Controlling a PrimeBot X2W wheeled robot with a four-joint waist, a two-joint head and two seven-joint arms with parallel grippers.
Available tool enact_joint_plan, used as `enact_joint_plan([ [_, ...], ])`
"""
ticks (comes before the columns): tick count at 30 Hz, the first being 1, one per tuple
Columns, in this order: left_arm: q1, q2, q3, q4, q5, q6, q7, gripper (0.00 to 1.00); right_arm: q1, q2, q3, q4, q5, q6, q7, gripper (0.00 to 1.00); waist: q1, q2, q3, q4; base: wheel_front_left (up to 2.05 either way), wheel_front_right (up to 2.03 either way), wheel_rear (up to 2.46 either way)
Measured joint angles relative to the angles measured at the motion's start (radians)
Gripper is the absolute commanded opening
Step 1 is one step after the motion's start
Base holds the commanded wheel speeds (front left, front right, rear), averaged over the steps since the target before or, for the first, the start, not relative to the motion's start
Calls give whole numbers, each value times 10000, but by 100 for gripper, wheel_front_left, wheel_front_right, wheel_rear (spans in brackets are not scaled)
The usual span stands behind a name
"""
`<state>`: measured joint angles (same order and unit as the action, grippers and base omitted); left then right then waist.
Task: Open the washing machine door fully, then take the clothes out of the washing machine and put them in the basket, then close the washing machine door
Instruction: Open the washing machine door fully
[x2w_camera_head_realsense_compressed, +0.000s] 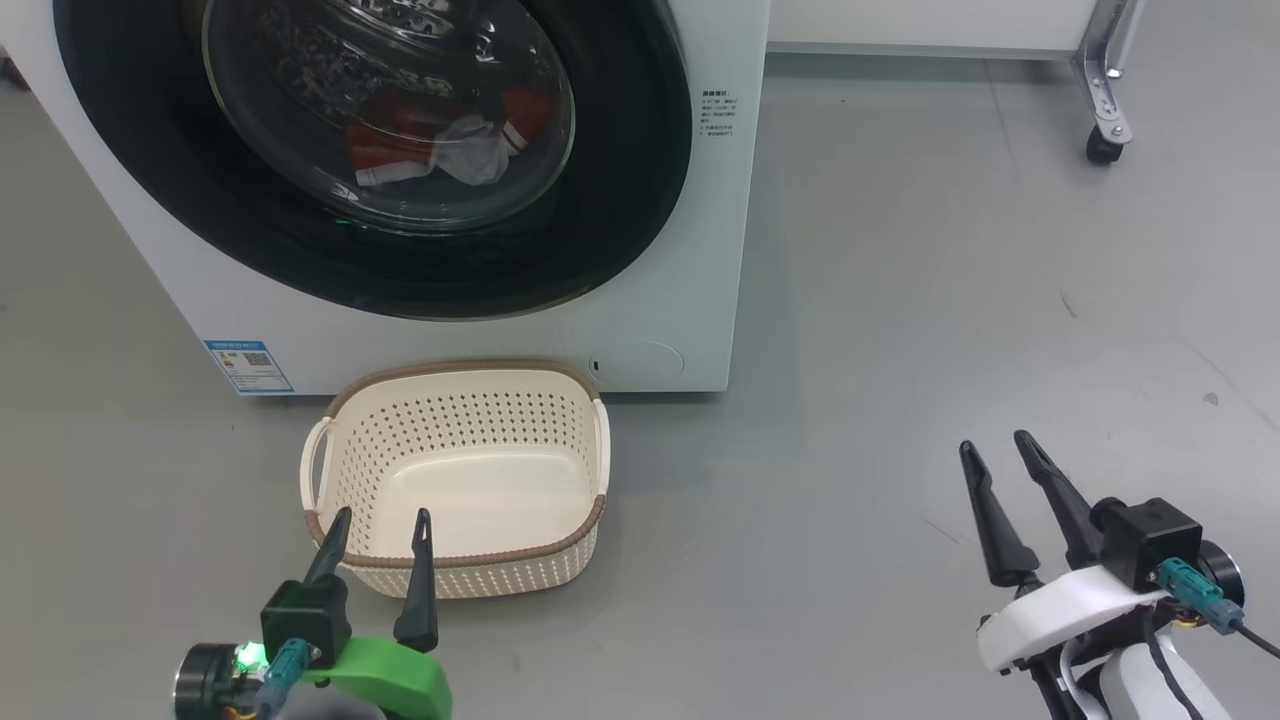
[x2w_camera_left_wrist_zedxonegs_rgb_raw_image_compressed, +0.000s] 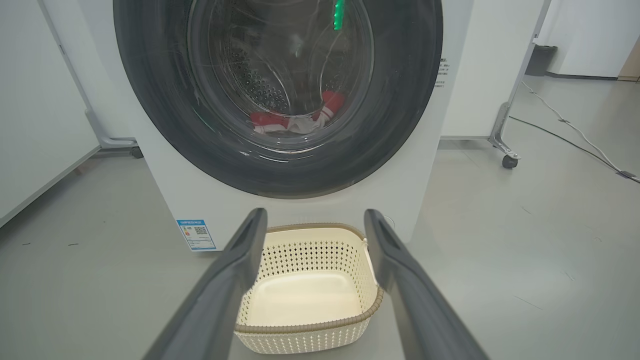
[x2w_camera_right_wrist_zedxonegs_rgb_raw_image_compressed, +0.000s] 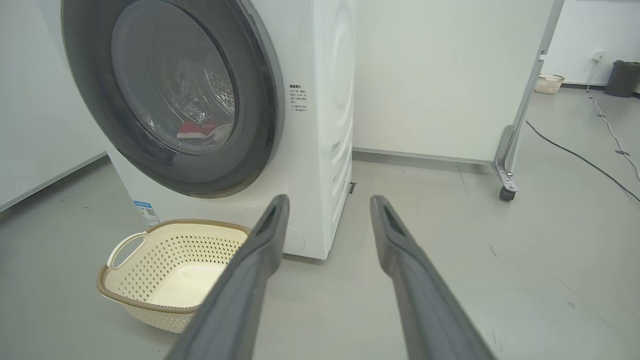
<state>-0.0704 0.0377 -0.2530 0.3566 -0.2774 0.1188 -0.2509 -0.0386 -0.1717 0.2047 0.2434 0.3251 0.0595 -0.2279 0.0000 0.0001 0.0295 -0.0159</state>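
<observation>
**Door shut, opening step comes first**

The washing machine door (x2w_camera_head_realsense_compressed: 150, 170) sits closed on the washing machine (x2w_camera_head_realsense_compressed: 660, 330), with the red and white clothes (x2w_camera_head_realsense_compressed: 430, 150) behind its glass. The empty basket (x2w_camera_head_realsense_compressed: 455, 368) stands on the floor (x2w_camera_head_realsense_compressed: 900, 350) just in front. The left gripper (x2w_camera_head_realsense_compressed: 381, 518) and right gripper (x2w_camera_head_realsense_compressed: 994, 443) hover low, fingers apart, holding nothing. Likely next: catch the door's edge and swing it wide. The floor is smooth and grey, and a wheeled white panel (x2w_camera_head_realsense_compressed: 1100, 100) stands behind.
</observation>
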Motion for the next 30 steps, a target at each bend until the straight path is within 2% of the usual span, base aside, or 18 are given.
enact_joint_plan([
  [6, -234, 0, -2, -188, 2, 2, 0, 100, -225, -92, -150, -403, 219, 115, -65, 0, 0, 0, 385, 65, 0, 0, 0],
  [15, -716, -2, -8, -740, 8, 2, 0, 100, -1293, 146, -1091, -890, 2399, 424, 240, 0, 0, 0, 1382, 206, 0, 0, 0],
  [23, -1354, -4, -199, -1103, 4, 2, -10, 100, -2847, 334, -2205, -1267, 5007, 493, 1430, 0, 0, 0, 2571, 527, 0, 0, 0],
  [30, -1844, -6, -443, -1300, -2, 2, -12, 100, -4470, -240, -2798, -1478, 6117, 523, 2769, 0, 1, 0, 3524, 892, 0, 0, 0],
])
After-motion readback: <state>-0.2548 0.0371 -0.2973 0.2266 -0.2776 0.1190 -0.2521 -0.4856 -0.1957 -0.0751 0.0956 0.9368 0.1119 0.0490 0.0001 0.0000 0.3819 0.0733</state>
